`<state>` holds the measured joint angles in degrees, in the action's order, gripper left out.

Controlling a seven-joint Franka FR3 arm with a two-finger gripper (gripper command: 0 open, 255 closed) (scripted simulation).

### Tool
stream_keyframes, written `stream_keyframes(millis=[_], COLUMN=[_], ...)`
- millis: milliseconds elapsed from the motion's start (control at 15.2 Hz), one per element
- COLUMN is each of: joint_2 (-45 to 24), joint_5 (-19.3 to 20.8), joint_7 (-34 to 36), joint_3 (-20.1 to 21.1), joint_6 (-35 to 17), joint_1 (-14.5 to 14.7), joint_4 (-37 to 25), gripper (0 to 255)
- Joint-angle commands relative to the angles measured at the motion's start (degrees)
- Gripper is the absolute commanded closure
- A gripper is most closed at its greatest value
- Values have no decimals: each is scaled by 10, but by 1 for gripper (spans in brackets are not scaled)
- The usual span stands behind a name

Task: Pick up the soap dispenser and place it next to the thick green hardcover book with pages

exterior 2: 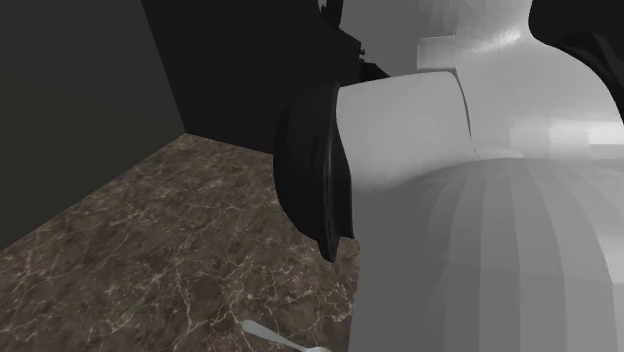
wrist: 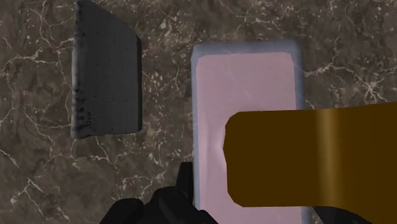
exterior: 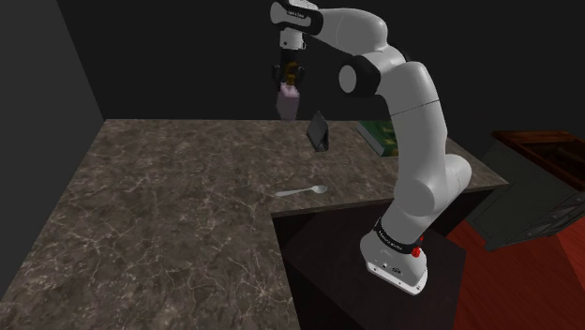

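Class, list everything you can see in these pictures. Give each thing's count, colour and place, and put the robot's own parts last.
Soap dispenser: one, pink with a brown pump, in the air above the countertop.
Slab: one, dark grey, on the countertop, to the shoulder view's right of the dispenser.
Book: one, green, on the countertop, partly behind the arm.
Spoon: one, pale, lying on the countertop near its front edge.
Countertop: one, brown marbled, L-shaped.
Arm: one, white with dark joints, shoulder view's right.
Gripper: one, black, shut on the soap dispenser.

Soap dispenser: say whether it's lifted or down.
Lifted: the pink, brown-topped soap dispenser hangs in the black hand above the brown marbled counter.
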<state>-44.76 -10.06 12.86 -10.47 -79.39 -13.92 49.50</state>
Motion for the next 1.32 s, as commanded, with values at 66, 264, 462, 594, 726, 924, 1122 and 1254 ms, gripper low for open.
stream_keyframes(millis=[66, 264, 462, 594, 726, 924, 1122, 1254], joint_2=[27, 102, 159, 192, 222, 262, 296, 317], joint_5=[3, 14, 26, 34, 42, 54, 67, 76], joint_7=[-9, -38, -64, -82, -99, -126, -154, -173], joint_3=[-4, -16, -27, -34, -42, -54, -67, -76], joint_6=[-3, -38, -58, -66, -72, -78, -79, -79], joint_1=[-2, -7, -15, -22, -30, -43, -57, -67], joint_4=[32, 142, 221, 263, 299, 344, 379, 398], gripper=[255, 255, 255, 255, 255, 255, 255, 255])
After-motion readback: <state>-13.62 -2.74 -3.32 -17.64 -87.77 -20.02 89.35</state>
